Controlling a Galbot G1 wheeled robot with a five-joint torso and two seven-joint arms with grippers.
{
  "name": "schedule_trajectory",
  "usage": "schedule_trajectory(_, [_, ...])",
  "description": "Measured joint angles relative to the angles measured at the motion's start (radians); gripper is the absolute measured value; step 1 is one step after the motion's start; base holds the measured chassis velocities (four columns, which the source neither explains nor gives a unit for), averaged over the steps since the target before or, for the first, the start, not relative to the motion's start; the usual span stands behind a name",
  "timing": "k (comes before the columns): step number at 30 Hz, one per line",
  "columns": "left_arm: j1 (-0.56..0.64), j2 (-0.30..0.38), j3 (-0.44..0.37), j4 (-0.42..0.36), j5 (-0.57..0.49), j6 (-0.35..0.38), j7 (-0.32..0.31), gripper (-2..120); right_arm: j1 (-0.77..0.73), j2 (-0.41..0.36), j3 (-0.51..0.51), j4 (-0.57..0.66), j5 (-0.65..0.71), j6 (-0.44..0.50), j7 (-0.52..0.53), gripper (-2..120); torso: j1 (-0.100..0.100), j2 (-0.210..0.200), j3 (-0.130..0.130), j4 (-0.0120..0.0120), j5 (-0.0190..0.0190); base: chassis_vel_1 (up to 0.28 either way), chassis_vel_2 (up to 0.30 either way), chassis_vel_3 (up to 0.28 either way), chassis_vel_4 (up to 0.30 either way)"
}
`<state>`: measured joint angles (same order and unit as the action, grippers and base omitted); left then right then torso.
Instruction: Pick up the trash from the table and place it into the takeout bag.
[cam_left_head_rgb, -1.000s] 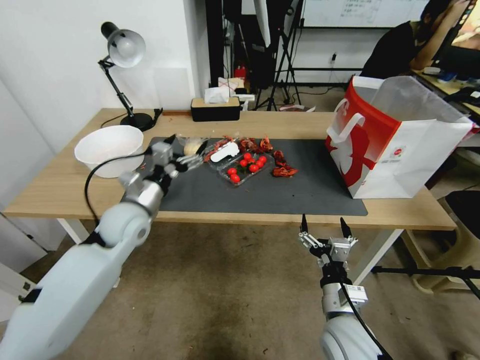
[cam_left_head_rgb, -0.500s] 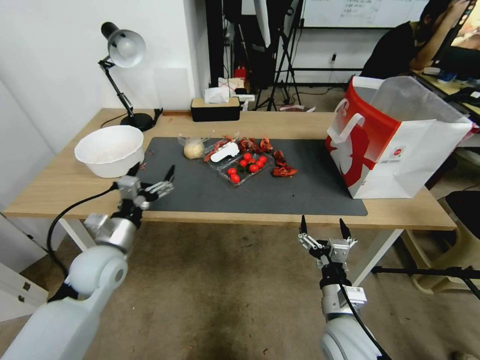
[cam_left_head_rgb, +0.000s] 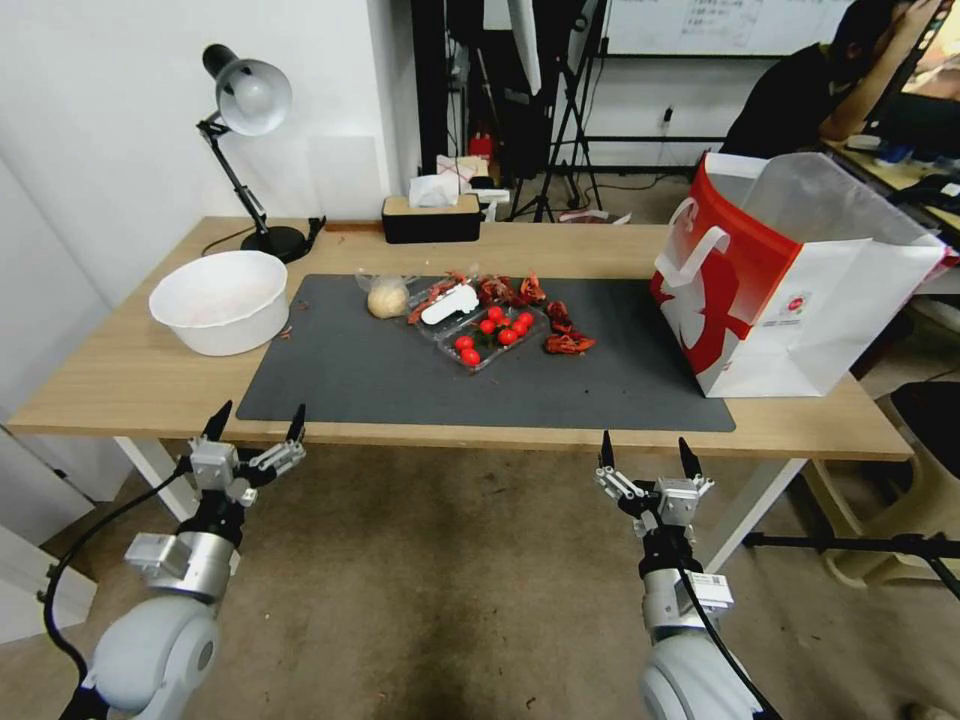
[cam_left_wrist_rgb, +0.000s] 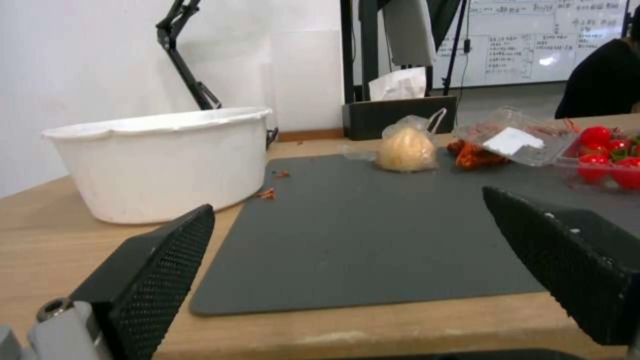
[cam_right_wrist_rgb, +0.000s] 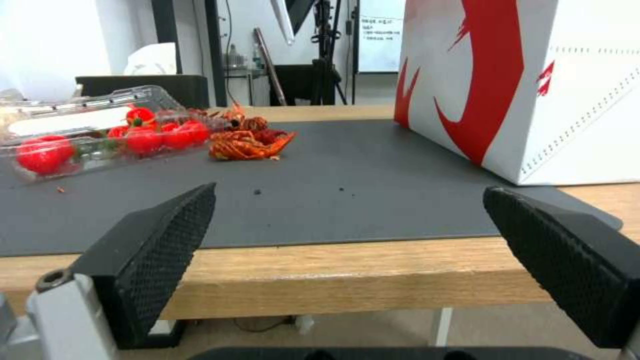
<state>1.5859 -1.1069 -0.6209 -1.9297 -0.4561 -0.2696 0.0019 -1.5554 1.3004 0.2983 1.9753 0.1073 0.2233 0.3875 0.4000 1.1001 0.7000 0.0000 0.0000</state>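
Both claws hang wide open and empty in front of the light-wood table (cam_left_head_rgb: 120, 385): left gripper (cam_left_head_rgb: 254, 432) lower left, right gripper (cam_left_head_rgb: 642, 460) lower centre. No pickup has begun; next calls for reaching the bagged beige bun (cam_left_head_rgb: 387, 298), upper centre, left of the red-and-white paper takeout bag (cam_left_head_rgb: 790, 290).

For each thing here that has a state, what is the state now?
Left gripper: open, empty, at the table's front edge.
Right gripper: open, empty, just in front of the front edge.
Takeout bag: upright, mouth open.
Tomato box: lid open.
Bagged bun: lying on the mat.
White bowl: upright.
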Motion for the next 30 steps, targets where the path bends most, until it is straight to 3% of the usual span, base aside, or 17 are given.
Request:
schedule_trajectory(24, [-0.017,-0.005,0.013,0.012,0.010,-0.007,0.004,100,0.001,0.004,-0.002,-0.005,0.000,0.004,0.000,100,0.000,0.000,0.000,0.0001,0.0000,0.000,0.000,0.000,0.000])
schedule_trajectory(30, [-0.124,0.005,0.062,0.013,0.002,0.075,-0.019,100,0.002,0.004,-0.003,-0.007,0.001,0.004,0.000,100,0.000,0.000,0.000,0.0001,0.0000,0.000,0.000,0.000,0.000])
